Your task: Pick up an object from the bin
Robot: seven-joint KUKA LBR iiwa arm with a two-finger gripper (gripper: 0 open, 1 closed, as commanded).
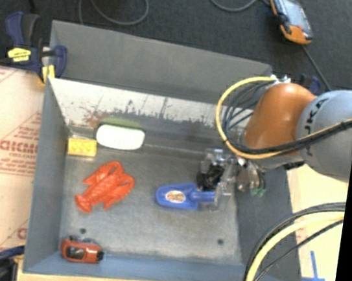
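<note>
Right now my gripper [217, 187] hangs low inside the grey metal bin [168, 106], right of the frame's centre, with the arm and its orange cover coming in from the right. It sits at the right-hand end of a blue plastic tool [176, 197]. This is a flat, scoop-like piece with an oval label on its broad left part and a narrower handle pointing right, towards me. I cannot tell how wide my jaws stand, or whether they already touch the handle.

Left of the tool, well apart from it, lies an orange-red toy lobster [106, 187]. In the upper left of the floor are a white oval bar [120, 137] and, just beside it, a small yellow brick [81, 147]. A small red and black thing [81, 251] rests in the lower left corner.

The blue tool looks light, stiff and smooth, so it may slip or swing. I judge the narrow handle the best place to take hold, squeezed across its width close to the broad part.
</note>
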